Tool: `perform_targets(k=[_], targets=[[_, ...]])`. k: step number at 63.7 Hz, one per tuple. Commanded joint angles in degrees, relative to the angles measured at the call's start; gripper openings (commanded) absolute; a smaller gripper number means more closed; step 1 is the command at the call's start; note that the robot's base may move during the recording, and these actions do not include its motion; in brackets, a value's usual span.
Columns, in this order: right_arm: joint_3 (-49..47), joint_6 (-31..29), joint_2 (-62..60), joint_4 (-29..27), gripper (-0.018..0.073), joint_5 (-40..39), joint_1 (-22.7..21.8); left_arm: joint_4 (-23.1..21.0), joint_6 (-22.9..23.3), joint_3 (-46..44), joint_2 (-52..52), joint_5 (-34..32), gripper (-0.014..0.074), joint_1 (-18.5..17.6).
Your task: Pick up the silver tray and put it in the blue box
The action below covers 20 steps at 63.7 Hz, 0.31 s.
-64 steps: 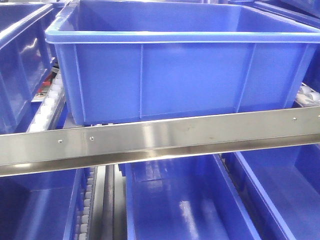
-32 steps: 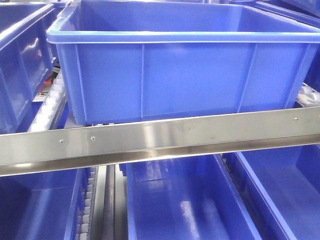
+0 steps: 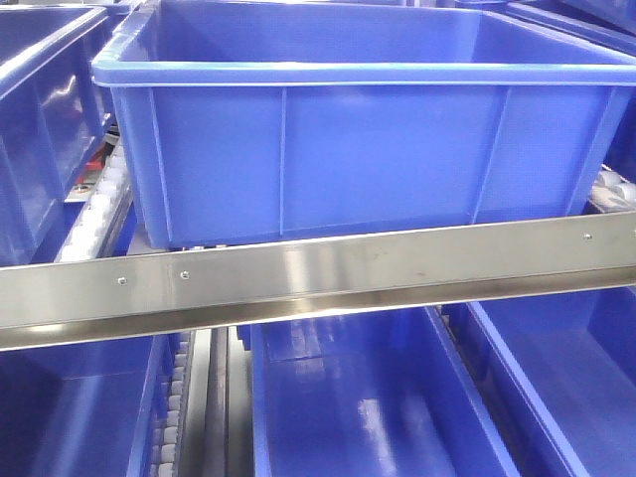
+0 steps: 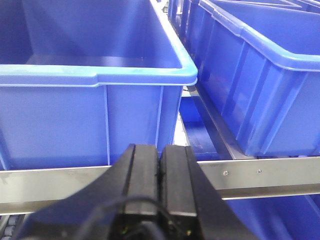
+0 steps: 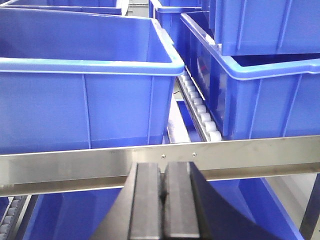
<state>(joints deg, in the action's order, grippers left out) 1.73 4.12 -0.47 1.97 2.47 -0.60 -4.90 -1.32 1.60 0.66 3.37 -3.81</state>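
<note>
I see the blue box on the upper rack shelf behind a steel rail, long side across my view, interior floor hidden. My left hand and right hand are pressed closed, empty; no silver tray visible.

A warehouse or factory storage rack — blue plastic crates sit in rows on sloped roller tracks, with more bins on the level below. A stainless steel rail runs along the shelf's front edge — industrial flow-rack fittings.
</note>
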Motion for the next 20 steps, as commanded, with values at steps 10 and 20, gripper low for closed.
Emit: perform_targets(k=[10, 20], targets=[[0.1, -0.5, -1.2, 0.0, 0.0052, -5.5, -0.3, -0.5, -0.1, -0.1, 0.9, -4.9, -0.0097, 0.1], [0.1, -0.5, -1.2, 0.0, 0.0052, -5.5, -0.3, -0.5, -0.1, -0.1, 0.9, -4.9, -0.0097, 0.1]])
